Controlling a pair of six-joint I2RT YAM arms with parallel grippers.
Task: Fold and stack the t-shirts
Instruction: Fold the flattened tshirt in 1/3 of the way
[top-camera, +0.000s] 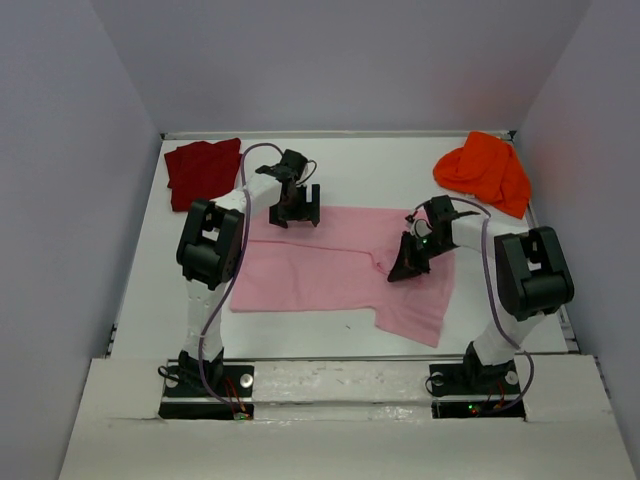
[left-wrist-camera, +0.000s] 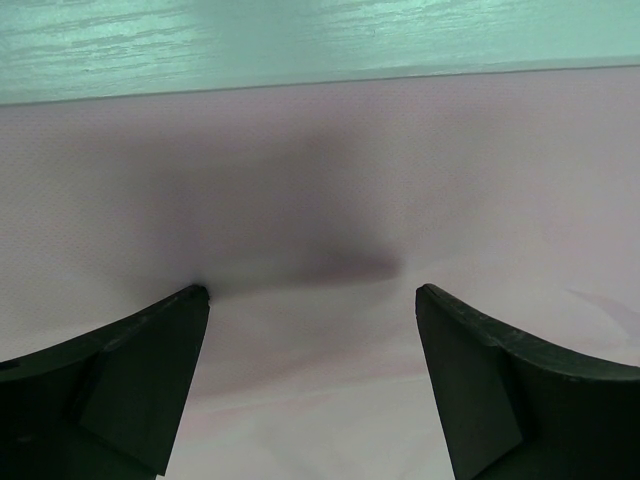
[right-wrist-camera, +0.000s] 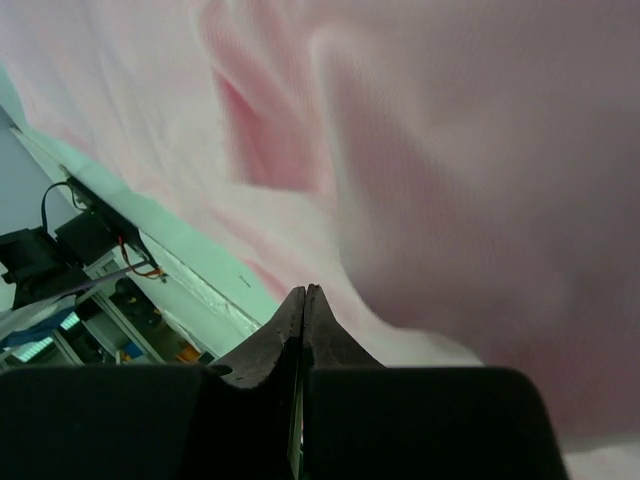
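Observation:
The light pink t-shirt lies spread flat across the middle of the table, one sleeve reaching toward the front right. My left gripper hangs just over its far edge, open, with only pink cloth below the gap between its fingers. My right gripper is down on a raised wrinkle at the right of the shirt. Its jaws are pressed together, a thin pale strip between them, and pink cloth bulges up beside the tips. The dark red t-shirt lies folded at the back left. The orange t-shirt is bunched at the back right.
The white table is closed in by grey walls at the back and both sides. Both arm bases are bolted to the near edge. The table's front edge and some electronics beyond it show in the right wrist view.

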